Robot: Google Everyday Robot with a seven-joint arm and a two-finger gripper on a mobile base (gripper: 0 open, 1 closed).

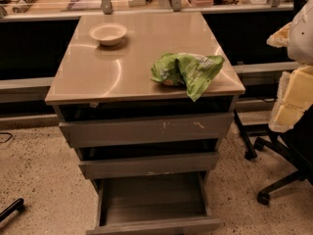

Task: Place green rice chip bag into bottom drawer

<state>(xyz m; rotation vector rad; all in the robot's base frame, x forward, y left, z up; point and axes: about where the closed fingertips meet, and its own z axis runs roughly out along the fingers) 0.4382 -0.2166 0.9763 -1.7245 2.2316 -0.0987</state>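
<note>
The green rice chip bag [188, 70] lies crumpled on the tan top of the drawer cabinet [112, 72], near its front right corner, with one tip hanging over the front edge. The bottom drawer [154, 199] is pulled far out below, and its dark grey inside holds nothing. My gripper is open at the right edge of the view. A white part of my arm [304, 31] also shows at the upper right edge, well right of the bag.
A cream bowl [108, 33] sits at the back left of the cabinet top. The scratched top drawer [146, 129] and the middle drawer [149, 164] are slightly pulled out. An office chair stands right of the cabinet. A desk runs behind it.
</note>
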